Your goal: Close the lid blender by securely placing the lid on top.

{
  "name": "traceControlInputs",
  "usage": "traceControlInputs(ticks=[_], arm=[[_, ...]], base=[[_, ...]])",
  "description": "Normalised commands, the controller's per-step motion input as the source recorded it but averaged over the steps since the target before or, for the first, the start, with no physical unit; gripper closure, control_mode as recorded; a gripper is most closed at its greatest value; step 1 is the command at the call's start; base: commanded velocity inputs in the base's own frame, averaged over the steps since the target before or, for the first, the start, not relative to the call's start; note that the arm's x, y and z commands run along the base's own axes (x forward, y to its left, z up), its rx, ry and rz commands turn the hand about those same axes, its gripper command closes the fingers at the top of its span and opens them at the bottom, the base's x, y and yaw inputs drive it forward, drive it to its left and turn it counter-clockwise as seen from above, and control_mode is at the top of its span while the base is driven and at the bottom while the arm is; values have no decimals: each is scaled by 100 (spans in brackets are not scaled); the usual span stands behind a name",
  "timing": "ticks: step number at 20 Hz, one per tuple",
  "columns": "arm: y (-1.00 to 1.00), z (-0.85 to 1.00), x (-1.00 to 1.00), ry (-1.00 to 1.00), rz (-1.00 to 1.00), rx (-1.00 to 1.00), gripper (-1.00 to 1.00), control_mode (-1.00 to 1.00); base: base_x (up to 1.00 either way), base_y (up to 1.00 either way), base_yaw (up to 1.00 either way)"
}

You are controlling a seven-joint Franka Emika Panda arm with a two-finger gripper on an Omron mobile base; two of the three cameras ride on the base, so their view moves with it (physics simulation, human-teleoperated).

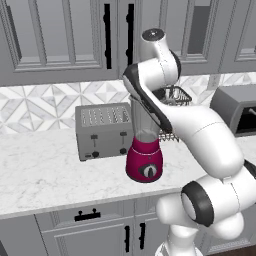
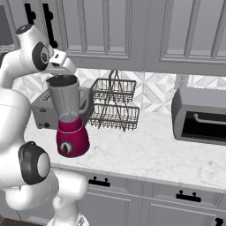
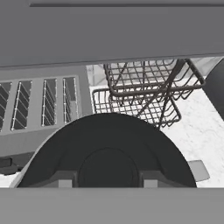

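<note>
My jaws are clamped on the dark lid (image 3: 107,153), right over the blender (image 2: 70,119) jar's mouth. Can't tell if the lid is seated. Blender stands upright on the tabletop (image 1: 40,170), just in front of the toaster (image 1: 102,130), wire rack (image 2: 114,106) beside it.

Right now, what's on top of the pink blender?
The blender has a dark round lid at the top of its clear jar, with the gripper shut on the lid from above. The robot's hand covers the rim, so I can't tell if the lid is fully seated.
</note>
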Motion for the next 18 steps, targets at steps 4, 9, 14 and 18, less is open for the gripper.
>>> traceControlInputs(ticks=[4,9,14,18], arm=[[1,-14,1,-5,-4,0,100,-100],[0,-32,0,-3,-4,0,100,-100],[0,-52,0,-2,-4,0,100,-100],[0,-58,0,0,-4,-2,100,-100]], base=[[0,0,0],[0,0,0],[0,0,0],[0,0,0]])
